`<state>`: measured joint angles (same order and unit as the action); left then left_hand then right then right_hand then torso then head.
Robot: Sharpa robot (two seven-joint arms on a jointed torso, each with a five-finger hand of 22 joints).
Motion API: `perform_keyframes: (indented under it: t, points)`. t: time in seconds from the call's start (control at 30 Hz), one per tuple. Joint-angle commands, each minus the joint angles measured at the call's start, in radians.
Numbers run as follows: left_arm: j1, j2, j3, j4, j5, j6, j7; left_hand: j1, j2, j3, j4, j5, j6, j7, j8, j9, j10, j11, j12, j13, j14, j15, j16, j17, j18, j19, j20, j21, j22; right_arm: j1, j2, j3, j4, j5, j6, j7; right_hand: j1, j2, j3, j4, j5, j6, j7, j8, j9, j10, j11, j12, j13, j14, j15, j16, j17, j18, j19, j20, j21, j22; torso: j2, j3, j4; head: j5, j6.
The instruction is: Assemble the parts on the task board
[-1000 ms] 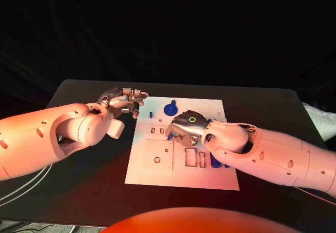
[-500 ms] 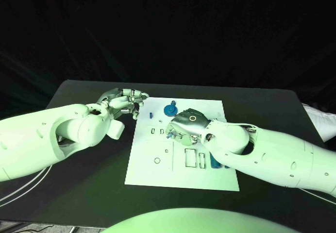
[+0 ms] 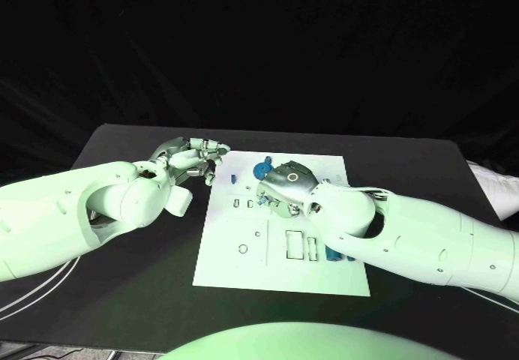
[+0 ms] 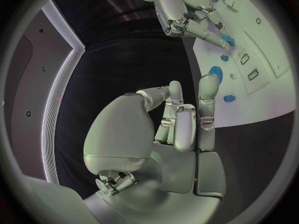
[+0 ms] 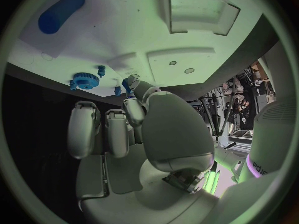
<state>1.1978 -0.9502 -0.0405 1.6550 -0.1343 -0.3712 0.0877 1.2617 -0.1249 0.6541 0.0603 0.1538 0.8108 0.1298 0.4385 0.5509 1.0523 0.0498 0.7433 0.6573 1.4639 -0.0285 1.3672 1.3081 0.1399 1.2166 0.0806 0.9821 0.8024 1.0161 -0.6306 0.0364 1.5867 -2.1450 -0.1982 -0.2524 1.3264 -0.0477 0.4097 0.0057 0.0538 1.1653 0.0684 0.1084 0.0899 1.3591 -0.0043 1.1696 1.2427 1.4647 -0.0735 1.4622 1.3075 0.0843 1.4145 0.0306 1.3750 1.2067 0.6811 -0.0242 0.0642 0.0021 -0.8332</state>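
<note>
Right hand (image 3: 283, 184) over the board's (image 3: 249, 262) far half, fingers curled down, pinching a small blue part (image 5: 126, 84) at the fingertips, well above the white surface. Blue gear (image 3: 263, 169) sits on the board just beyond that hand; a blue peg (image 3: 232, 177) stands near the gear. Left hand (image 3: 193, 159) off the board's far left corner, over the table (image 3: 130, 142), fingers curled in, holding nothing.

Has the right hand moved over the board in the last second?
Yes. The right hand has shifted toward the far edge of the task board, closing on the blue gear, which stayed put.
</note>
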Motion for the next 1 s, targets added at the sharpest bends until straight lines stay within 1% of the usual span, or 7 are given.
perform_keyframes:
  t: [0.03,0.1,0.37,0.5,0.67,0.9,1.0]
  points:
    - [0.000,0.002,0.001,0.003,-0.007,0.014,0.004,0.013,0.001,0.000,-0.004,-0.005,-0.003,0.006,-0.003,-0.001,-0.005,0.000,-0.005,-0.001,-0.002,0.007,-0.002,0.016,0.017,0.000,0.004,-0.002,-0.002,0.005,0.010,0.000,-0.008,-0.056,0.058,-0.052,-0.003,-0.010,-0.004,-0.001,-0.002,0.007,0.002,0.006,0.012,-0.004,-0.001,-0.007,0.000,0.077,-0.007,-0.002,0.123,-0.012,0.007,-0.003,0.006,0.001,0.001,-0.0004,-0.0003,0.001,0.000]
    - [0.000,0.002,0.001,0.003,-0.007,0.014,0.004,0.013,0.001,0.000,-0.004,-0.005,-0.003,0.006,-0.003,-0.001,-0.005,0.000,-0.005,-0.001,-0.002,0.007,-0.002,0.016,0.017,0.000,0.004,-0.002,-0.002,0.008,0.016,0.000,-0.012,-0.061,0.071,-0.057,-0.003,-0.011,-0.004,-0.001,-0.002,0.007,0.002,0.006,0.012,-0.004,-0.001,-0.007,-0.001,0.077,-0.007,-0.002,0.123,-0.012,0.007,-0.003,0.006,0.001,0.000,0.0004,-0.0006,0.003,-0.001]
    - [0.000,0.003,0.001,0.002,-0.007,0.014,0.004,0.013,0.001,0.000,-0.004,-0.005,-0.003,0.006,-0.003,-0.001,-0.005,0.000,-0.005,-0.001,-0.002,0.007,-0.002,0.016,0.017,0.000,0.004,-0.002,-0.002,0.019,0.035,-0.004,-0.021,-0.085,0.122,-0.069,-0.003,-0.012,-0.005,-0.002,-0.002,0.008,0.002,0.007,0.012,-0.004,-0.001,-0.007,0.000,0.077,-0.007,-0.002,0.123,-0.013,0.007,-0.003,0.007,0.002,0.001,-0.0001,-0.0007,0.004,-0.003]
    - [0.000,0.003,0.001,0.002,-0.007,0.013,0.004,0.013,0.001,0.000,-0.004,-0.005,-0.003,0.006,-0.003,-0.001,-0.005,0.000,-0.005,-0.001,-0.002,0.007,-0.002,0.016,0.017,0.000,0.004,-0.002,-0.002,0.026,0.045,-0.010,-0.026,-0.095,0.152,-0.065,-0.004,-0.015,-0.006,-0.002,-0.002,0.008,0.002,0.007,0.012,-0.005,-0.001,-0.009,-0.002,0.076,-0.008,-0.003,0.122,-0.013,0.007,-0.002,0.007,0.002,0.001,0.0001,-0.0001,0.003,-0.004]
    - [0.000,0.004,0.001,0.002,-0.007,0.013,0.004,0.013,0.001,0.000,-0.004,-0.005,-0.003,0.006,-0.003,-0.001,-0.005,0.000,-0.005,-0.001,-0.002,0.007,-0.002,0.016,0.017,0.000,0.004,-0.002,-0.002,0.035,0.059,-0.021,-0.035,-0.108,0.183,-0.059,-0.004,-0.017,-0.007,-0.003,-0.002,0.009,0.001,0.008,0.013,-0.005,-0.001,-0.009,-0.002,0.076,-0.008,-0.004,0.121,-0.013,0.007,-0.002,0.006,0.001,0.000,-0.0002,0.0008,0.004,-0.007]
    - [0.000,0.005,0.001,0.002,-0.007,0.013,0.003,0.013,0.001,0.000,-0.004,-0.005,-0.003,0.006,-0.003,-0.001,-0.005,0.000,-0.005,-0.001,-0.002,0.007,-0.002,0.016,0.017,0.000,0.004,-0.002,-0.002,0.039,0.073,-0.029,-0.048,-0.112,0.200,-0.053,-0.003,-0.018,-0.007,-0.004,-0.002,0.009,0.001,0.008,0.013,-0.005,-0.001,-0.010,-0.002,0.076,-0.009,-0.004,0.121,-0.012,0.006,-0.002,0.006,0.000,0.000,0.0009,0.0001,0.009,-0.009]
    - [0.000,0.006,0.001,0.001,-0.007,0.013,0.003,0.013,0.001,0.000,-0.004,-0.005,-0.003,0.006,-0.003,-0.001,-0.005,0.000,-0.005,-0.001,-0.002,0.007,-0.002,0.016,0.017,0.000,0.004,-0.002,-0.002,0.040,0.078,-0.032,-0.051,-0.112,0.200,-0.048,-0.003,-0.018,-0.007,-0.004,-0.002,0.009,0.001,0.008,0.013,-0.005,-0.001,-0.009,-0.002,0.076,-0.009,-0.004,0.121,-0.012,0.006,-0.002,0.006,0.001,0.000,0.0007,0.0004,0.012,-0.010]
